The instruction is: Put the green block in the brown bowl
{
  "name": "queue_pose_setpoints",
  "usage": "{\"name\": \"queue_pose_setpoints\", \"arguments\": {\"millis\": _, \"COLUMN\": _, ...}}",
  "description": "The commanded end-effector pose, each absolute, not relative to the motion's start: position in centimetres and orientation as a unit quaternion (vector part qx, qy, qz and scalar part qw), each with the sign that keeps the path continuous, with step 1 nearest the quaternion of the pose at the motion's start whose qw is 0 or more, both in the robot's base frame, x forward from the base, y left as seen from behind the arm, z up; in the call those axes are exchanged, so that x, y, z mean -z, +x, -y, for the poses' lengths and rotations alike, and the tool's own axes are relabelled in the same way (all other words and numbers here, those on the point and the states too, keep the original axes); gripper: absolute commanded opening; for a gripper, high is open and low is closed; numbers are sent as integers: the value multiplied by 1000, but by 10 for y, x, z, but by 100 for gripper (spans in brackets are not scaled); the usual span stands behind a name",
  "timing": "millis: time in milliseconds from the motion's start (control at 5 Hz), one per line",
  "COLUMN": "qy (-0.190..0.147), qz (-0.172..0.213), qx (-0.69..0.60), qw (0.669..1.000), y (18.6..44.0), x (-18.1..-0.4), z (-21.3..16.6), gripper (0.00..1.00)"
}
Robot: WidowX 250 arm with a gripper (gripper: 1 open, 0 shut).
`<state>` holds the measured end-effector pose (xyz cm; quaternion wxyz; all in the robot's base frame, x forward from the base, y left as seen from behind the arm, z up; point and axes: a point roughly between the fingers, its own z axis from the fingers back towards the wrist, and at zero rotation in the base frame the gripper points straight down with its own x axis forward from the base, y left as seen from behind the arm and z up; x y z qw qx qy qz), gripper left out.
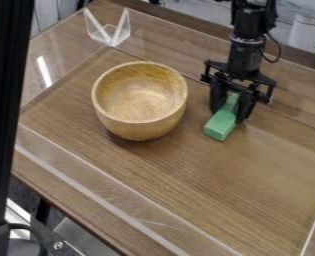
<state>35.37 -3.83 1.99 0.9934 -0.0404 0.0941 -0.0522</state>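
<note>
The green block (223, 124) lies on the wooden table to the right of the brown bowl (140, 99), which stands empty and upright. My black gripper (235, 106) points almost straight down over the far end of the block. Its fingers (220, 101) reach down on either side of that end, and they look closed on the block. The block's near end rests on the table surface, a short gap away from the bowl's rim.
A clear plastic wall (53, 160) rims the wooden table (200, 190). A small clear stand (106, 28) sits at the far left corner. A dark vertical post (2, 110) crosses the left side of the view.
</note>
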Motion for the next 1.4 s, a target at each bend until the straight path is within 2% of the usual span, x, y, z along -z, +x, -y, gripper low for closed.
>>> {"name": "queue_pose_setpoints", "arguments": {"millis": 0, "qy": -51, "qz": -46, "qx": 95, "qw": 993, "y": 374, "x": -27, "z": 50, "gripper": 0}}
{"name": "queue_pose_setpoints", "arguments": {"millis": 200, "qy": -53, "qz": -46, "qx": 100, "qw": 992, "y": 375, "x": -26, "z": 52, "gripper": 0}}
{"name": "queue_pose_setpoints", "arguments": {"millis": 1000, "qy": -62, "qz": -3, "qx": 109, "qw": 992, "y": 365, "x": -88, "z": 44, "gripper": 0}}
{"name": "queue_pose_setpoints", "arguments": {"millis": 1200, "qy": -54, "qz": 35, "qx": 101, "qw": 993, "y": 360, "x": -129, "z": 36, "gripper": 0}}
